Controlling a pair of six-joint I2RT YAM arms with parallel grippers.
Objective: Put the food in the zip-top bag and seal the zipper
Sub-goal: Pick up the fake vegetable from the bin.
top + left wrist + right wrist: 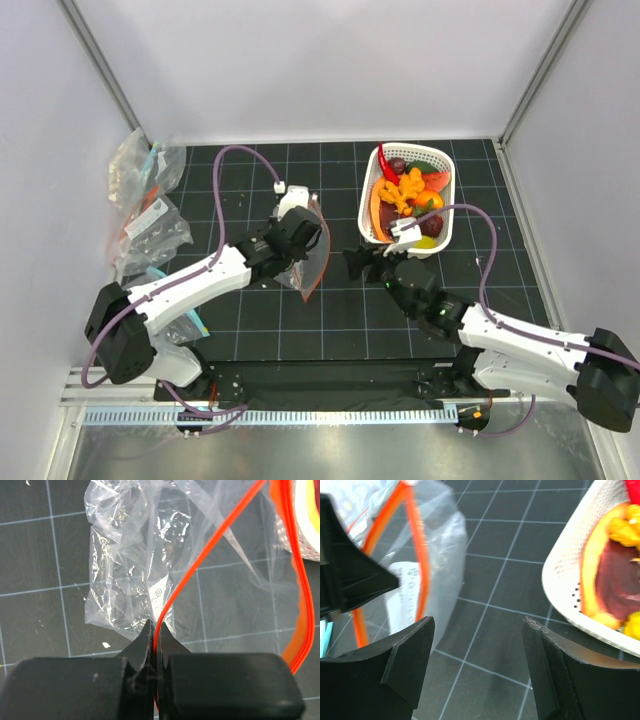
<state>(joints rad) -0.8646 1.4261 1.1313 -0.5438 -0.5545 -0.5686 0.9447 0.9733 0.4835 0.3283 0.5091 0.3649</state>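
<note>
Clear film makes the bag (308, 262) hard to trace from above. Only its red-orange zipper (326, 250) gives the outline, and the left arm covers its upper corner. It hangs above the mat left of the basket (430, 150), apart from it. The left gripper (155, 632) is pinched tight on the zipper strip, its own body cutting off the bottom of the wrist view. The right gripper (480, 665) hovers well above the mat between bag and basket, jaws wide apart, nothing between them.

The food (405, 190) sits heaped in the basket: a red chili, orange and yellow pieces, dark purple and green bits. The right wrist's camera hides the near side of the heap from overhead, and the right wrist view crops the basket to one corner.

Underneath is a black mat (300, 330) with a pale grid, scuffed and speckled up close. White walls (320, 70) close it in, with metal posts in the far corners. Crumpled spare bags (145, 200) lie at the left wall.

A white label (405, 592) on the bag carries a round mark and fine print, too small to read.
</note>
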